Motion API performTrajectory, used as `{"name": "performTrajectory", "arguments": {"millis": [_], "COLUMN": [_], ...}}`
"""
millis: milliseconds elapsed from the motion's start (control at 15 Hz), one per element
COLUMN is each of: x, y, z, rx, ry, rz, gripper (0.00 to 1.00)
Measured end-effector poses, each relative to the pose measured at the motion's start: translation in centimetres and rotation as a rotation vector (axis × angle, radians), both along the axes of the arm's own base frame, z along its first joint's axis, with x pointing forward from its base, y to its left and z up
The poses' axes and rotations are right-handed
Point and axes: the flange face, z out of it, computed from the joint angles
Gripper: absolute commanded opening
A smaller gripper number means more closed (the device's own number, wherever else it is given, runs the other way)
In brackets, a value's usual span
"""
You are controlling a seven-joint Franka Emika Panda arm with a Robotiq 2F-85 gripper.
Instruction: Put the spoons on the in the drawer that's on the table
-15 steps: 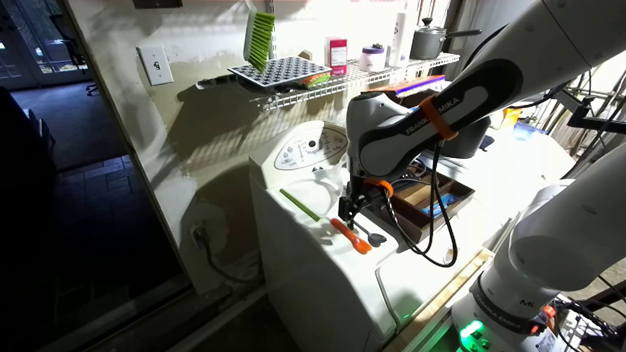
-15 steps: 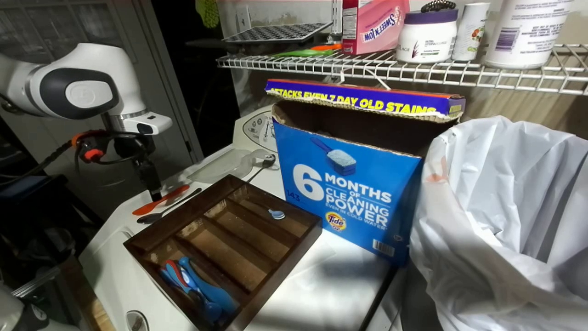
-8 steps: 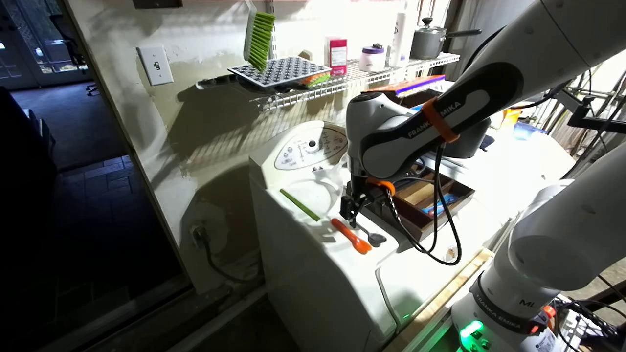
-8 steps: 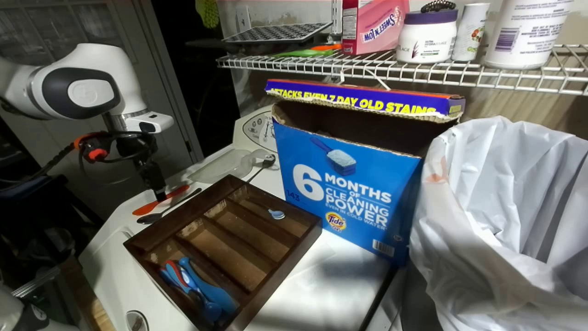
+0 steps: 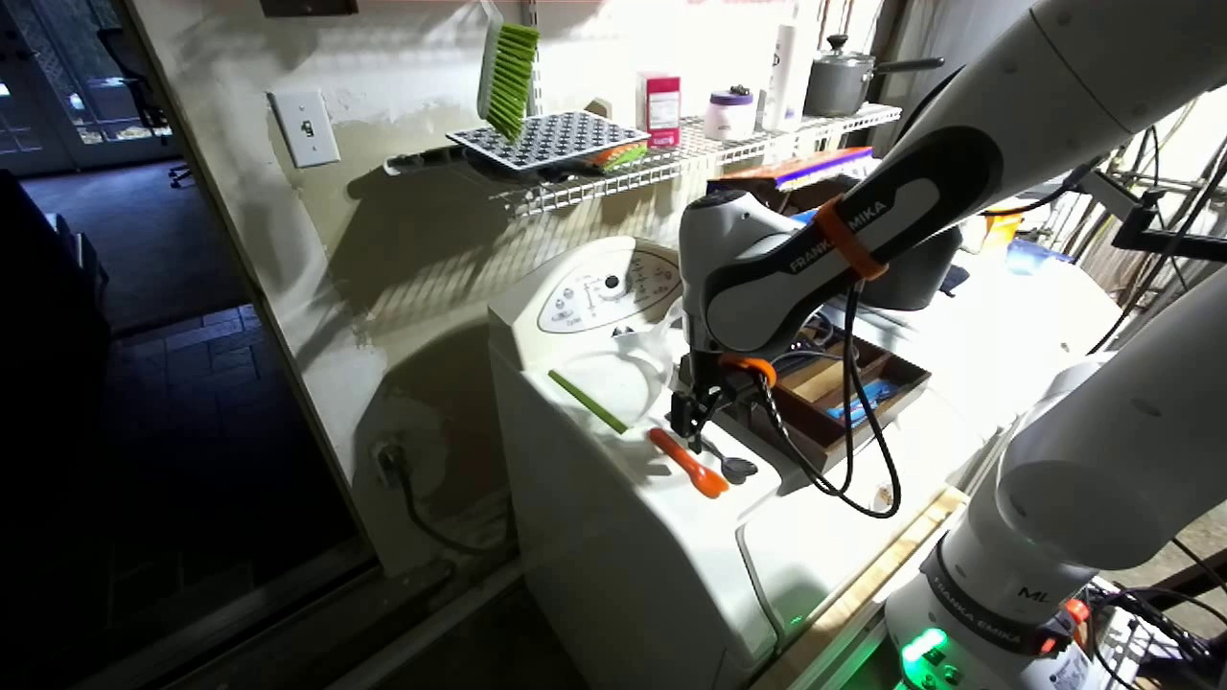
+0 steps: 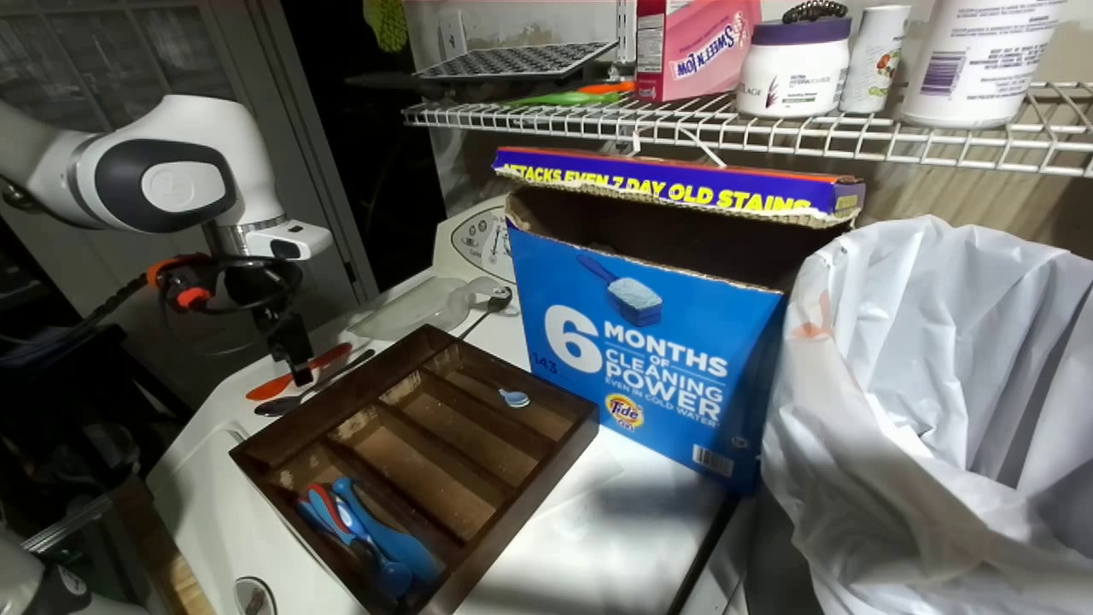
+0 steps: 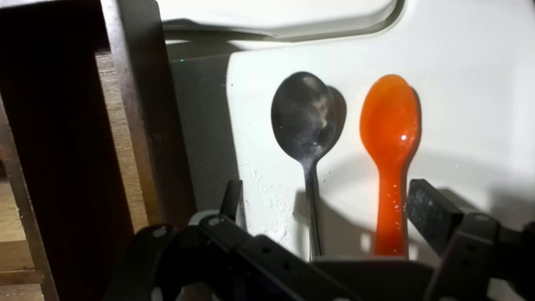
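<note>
Black fingers (image 7: pixel 432 209) wide apart, nothing held: my gripper (image 7: pixel 328 200) hangs at the handles of the orange spoon (image 7: pixel 391 121) and the metal spoon (image 7: pixel 305 117), side by side on the white table (image 7: pixel 468 96). Height: just above the handles. Risk: both handles show between my fingers, so closing here may rake the two together. The drawer (image 7: pixel 148 92) lies just beside; drifting that way may clip its wall.
</note>
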Motion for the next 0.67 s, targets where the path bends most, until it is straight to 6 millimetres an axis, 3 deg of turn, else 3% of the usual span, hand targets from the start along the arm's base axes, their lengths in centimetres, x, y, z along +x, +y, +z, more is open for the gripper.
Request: {"name": "performTrajectory", "arguments": {"millis": [267, 467, 667], "x": [0.1, 0.2, 0.2], "y": [-1.1, -1.9, -2.3], "z": [-1.1, -1.9, -2.4], "rx": [0.029, 0.055, 0.078], "ry": [0.038, 0.065, 0.08], "rz": [-0.014, -0.026, -0.034], "gripper": [1.0, 0.66, 0.44]}}
